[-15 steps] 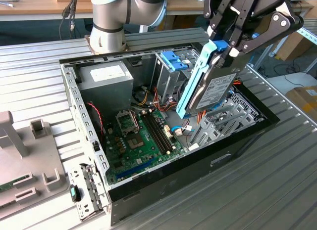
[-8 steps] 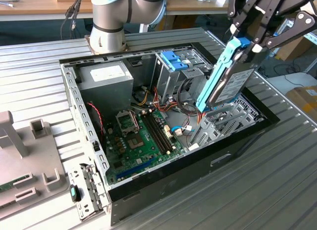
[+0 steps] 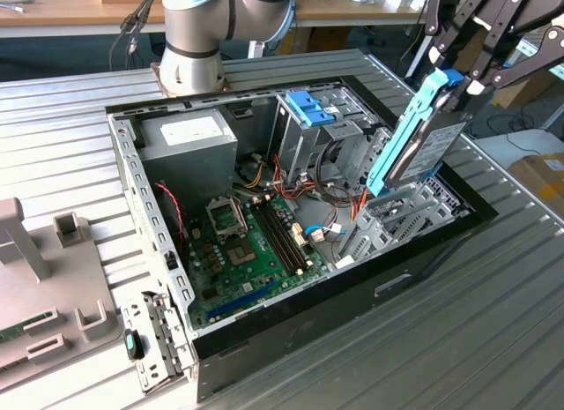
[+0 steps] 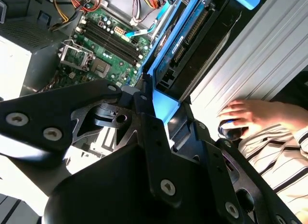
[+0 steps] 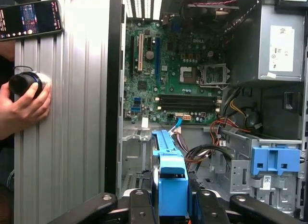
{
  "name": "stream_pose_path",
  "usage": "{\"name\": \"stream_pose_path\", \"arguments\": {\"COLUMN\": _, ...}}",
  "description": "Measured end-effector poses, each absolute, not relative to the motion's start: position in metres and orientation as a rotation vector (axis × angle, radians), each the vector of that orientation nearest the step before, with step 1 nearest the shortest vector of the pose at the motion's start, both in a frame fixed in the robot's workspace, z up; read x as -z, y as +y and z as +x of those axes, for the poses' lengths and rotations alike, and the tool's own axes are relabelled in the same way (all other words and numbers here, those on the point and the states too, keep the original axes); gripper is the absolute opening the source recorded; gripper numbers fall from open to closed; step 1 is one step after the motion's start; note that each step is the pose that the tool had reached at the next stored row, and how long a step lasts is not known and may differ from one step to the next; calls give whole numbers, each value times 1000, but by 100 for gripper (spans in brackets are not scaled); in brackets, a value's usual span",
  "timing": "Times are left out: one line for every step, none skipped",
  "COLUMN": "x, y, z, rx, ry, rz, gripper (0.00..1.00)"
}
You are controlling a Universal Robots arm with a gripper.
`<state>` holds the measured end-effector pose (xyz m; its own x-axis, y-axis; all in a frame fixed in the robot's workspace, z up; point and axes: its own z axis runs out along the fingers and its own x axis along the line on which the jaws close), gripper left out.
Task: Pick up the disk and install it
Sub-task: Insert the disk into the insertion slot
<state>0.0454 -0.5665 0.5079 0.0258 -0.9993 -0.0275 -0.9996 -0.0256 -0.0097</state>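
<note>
A ribbed metal desk (image 3: 458, 339) fills the foreground of the exterior view, with a grey plastic fixture (image 3: 35, 269) at the lower left of the frame. Behind it lies an open computer case (image 3: 132, 172), its green motherboard (image 3: 242, 251) facing up. At the upper right of the frame, the gripper (image 3: 458, 82) has its black fingers pinching the top of the disk (image 3: 421, 137). The disk hangs steeply tilted in its blue carrier over the grey drive bays on the case's right side. Whether its lower end touches them cannot be told. Farther back sit the grey power supply (image 3: 189, 137) and a blue latch (image 3: 310, 108) on the drive cage. The arm's base (image 3: 198, 40) stands behind the case. In the first wrist view a person's hand (image 5: 26, 106) rests on a black knob (image 5: 24, 83) on the desk.
</note>
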Motion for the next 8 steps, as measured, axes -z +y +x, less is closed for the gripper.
{"name": "stream_pose_path", "arguments": {"x": -506, "y": -567, "z": 47, "rx": -20, "ry": 2174, "rz": -2231, "gripper": 37}}
{"name": "stream_pose_path", "arguments": {"x": -505, "y": -567, "z": 53, "rx": -20, "ry": 2175, "rz": -2231, "gripper": 37}}
{"name": "stream_pose_path", "arguments": {"x": -504, "y": -567, "z": 59, "rx": -20, "ry": 2174, "rz": -2231, "gripper": 37}}
{"name": "stream_pose_path", "arguments": {"x": -503, "y": -567, "z": 62, "rx": -20, "ry": 2174, "rz": -2231, "gripper": 37}}
{"name": "stream_pose_path", "arguments": {"x": -503, "y": -567, "z": 63, "rx": -20, "ry": 2175, "rz": -2231, "gripper": 37}}
{"name": "stream_pose_path", "arguments": {"x": -500, "y": -567, "z": 64, "rx": -20, "ry": 2174, "rz": -2231, "gripper": 37}}
{"name": "stream_pose_path", "arguments": {"x": -499, "y": -567, "z": 65, "rx": -20, "ry": 2175, "rz": -2231, "gripper": 37}}
{"name": "stream_pose_path", "arguments": {"x": -498, "y": -567, "z": 66, "rx": -20, "ry": 2174, "rz": -2231, "gripper": 37}}
